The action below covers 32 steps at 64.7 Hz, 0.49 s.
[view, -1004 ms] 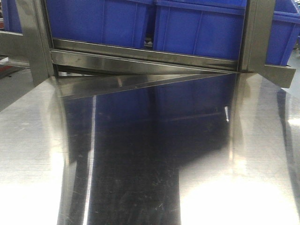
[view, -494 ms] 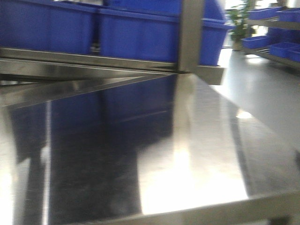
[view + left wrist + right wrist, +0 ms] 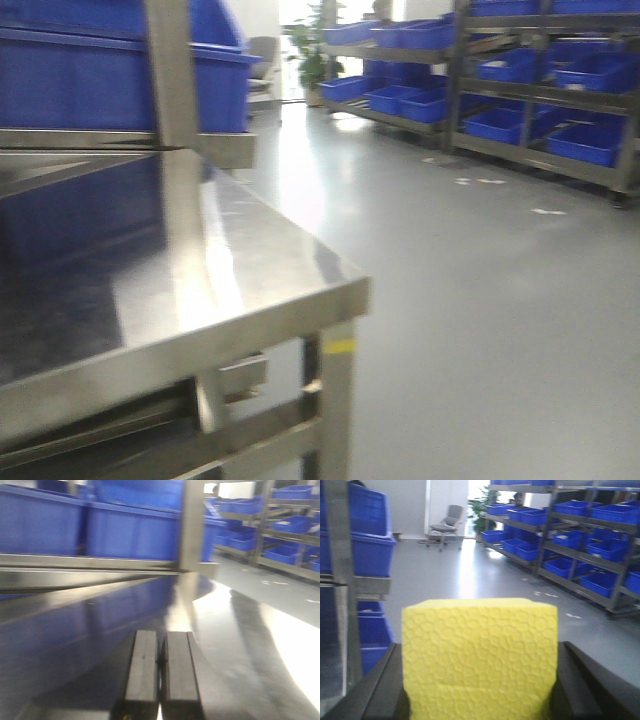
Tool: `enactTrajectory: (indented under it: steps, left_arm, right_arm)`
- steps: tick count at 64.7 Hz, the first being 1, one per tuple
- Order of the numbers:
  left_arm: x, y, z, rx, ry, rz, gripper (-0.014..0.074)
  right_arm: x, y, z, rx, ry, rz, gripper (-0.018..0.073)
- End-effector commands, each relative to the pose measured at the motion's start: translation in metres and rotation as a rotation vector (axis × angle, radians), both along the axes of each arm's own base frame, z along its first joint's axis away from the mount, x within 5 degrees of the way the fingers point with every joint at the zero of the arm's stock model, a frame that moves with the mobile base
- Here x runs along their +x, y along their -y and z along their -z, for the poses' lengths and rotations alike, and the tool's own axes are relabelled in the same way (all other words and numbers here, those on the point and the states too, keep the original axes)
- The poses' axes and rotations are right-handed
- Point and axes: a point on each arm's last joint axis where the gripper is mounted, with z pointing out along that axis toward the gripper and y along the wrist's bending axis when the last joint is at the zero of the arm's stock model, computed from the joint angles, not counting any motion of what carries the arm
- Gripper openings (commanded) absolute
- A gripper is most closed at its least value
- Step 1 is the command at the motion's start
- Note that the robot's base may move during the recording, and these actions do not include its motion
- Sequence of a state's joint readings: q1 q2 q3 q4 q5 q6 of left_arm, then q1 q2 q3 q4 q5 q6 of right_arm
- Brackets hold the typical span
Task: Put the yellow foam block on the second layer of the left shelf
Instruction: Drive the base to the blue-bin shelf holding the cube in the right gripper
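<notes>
The front view has swung from the shiny steel bench (image 3: 250, 255) and its blue plastic bins (image 3: 70, 75) toward open floor (image 3: 480, 300) — the base seems to be heading shelfward — with the bright yellow foam cube (image 3: 479, 650) clamped in the right pincer (image 3: 480, 692), the left pincer (image 3: 161, 672) closed on nothing.

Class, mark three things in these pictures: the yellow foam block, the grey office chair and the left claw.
yellow foam block (image 3: 480, 655): right wrist view, middle of its front face.
office chair (image 3: 453, 514): right wrist view, its backrest.
left claw (image 3: 162, 638): left wrist view, seam between its shut fingertips.
</notes>
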<state>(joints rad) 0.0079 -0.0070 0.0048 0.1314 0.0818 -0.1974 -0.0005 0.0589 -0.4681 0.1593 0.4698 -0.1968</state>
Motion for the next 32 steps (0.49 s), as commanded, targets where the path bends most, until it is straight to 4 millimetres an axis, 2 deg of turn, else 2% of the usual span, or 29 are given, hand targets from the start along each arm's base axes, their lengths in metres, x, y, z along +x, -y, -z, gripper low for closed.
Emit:
enactTrajectory:
  steps: [1,32]
  left_arm:
    - [0.0015,0.0014,0.0019,-0.005,0.047,0.018,0.0136]
    - [0.0015,0.0014,0.0019,-0.005,0.047,0.018,0.0136]
  right_arm:
    - [-0.0024,0.0012,-0.0174,0.002,0.113,0.018,0.0288]
    - [-0.0023,0.0012,-0.0171,0.001,0.109,0.018,0.0288]
